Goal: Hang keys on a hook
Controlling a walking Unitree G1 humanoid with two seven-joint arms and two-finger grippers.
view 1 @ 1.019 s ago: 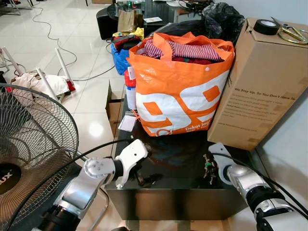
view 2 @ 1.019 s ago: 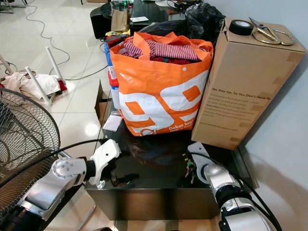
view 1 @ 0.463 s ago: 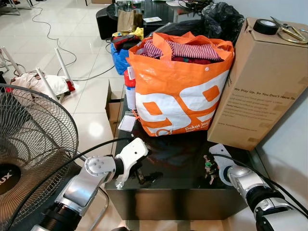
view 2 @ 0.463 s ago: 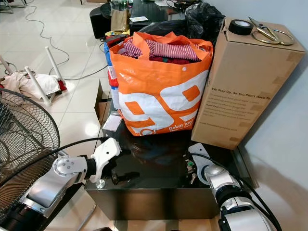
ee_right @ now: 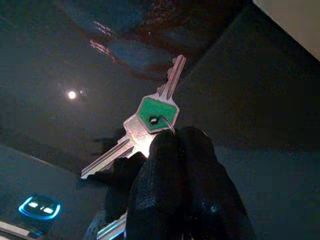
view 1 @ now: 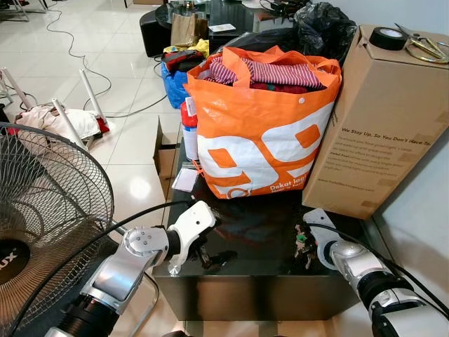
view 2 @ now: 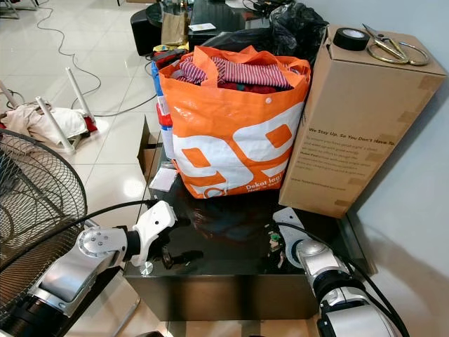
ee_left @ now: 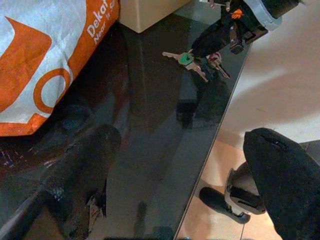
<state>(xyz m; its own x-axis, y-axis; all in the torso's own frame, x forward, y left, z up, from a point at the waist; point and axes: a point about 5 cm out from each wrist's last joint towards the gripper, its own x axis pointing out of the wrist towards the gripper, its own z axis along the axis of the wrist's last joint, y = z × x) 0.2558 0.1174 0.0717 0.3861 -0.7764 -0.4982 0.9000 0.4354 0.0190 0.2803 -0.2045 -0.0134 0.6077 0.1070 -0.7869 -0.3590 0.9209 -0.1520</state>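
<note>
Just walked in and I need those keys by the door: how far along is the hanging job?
Early. Done: the right pincer has shut on the keys, low over the black table. In hand: holding them, it seems. Left: finding a hook and hanging them. The left pincer rests by the table's front edge.

The right tool (ee_right: 170, 165), pinching the keys (ee_right: 150, 117), now sits just as low over the worktop (view 1: 259, 239) as a second ago.

Head stereo overhead; wrist views near table (view 1: 259, 239)
</note>
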